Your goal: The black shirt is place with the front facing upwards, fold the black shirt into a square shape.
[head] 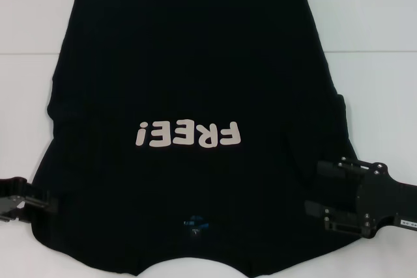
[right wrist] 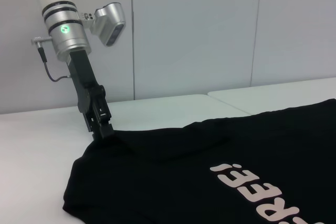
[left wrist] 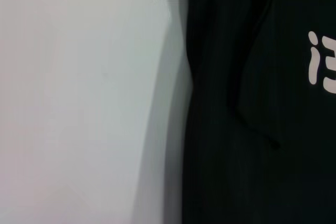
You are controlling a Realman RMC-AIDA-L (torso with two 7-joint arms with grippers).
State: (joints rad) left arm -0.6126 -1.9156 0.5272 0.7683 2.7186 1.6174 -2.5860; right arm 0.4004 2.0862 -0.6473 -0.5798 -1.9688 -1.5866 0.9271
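The black shirt [head: 195, 76] lies spread on the white table, front up, with its pale "FREE!" lettering [head: 187, 135] and its blue neck label [head: 194, 226] towards me. My left gripper [head: 47, 204] is at the shirt's near left edge. It is still open at that edge, and in the right wrist view the cloth rises slightly to it. My right gripper [head: 317, 191] is over the shirt's near right shoulder, its fingers apart. The left wrist view shows the shirt [left wrist: 252, 129] with a fold lying on it.
The white table [head: 384, 63] shows bare on both sides of the shirt and beyond it. A seam between two table tops [head: 26, 53] runs across. A pale wall [right wrist: 210, 30] stands behind the table in the right wrist view.
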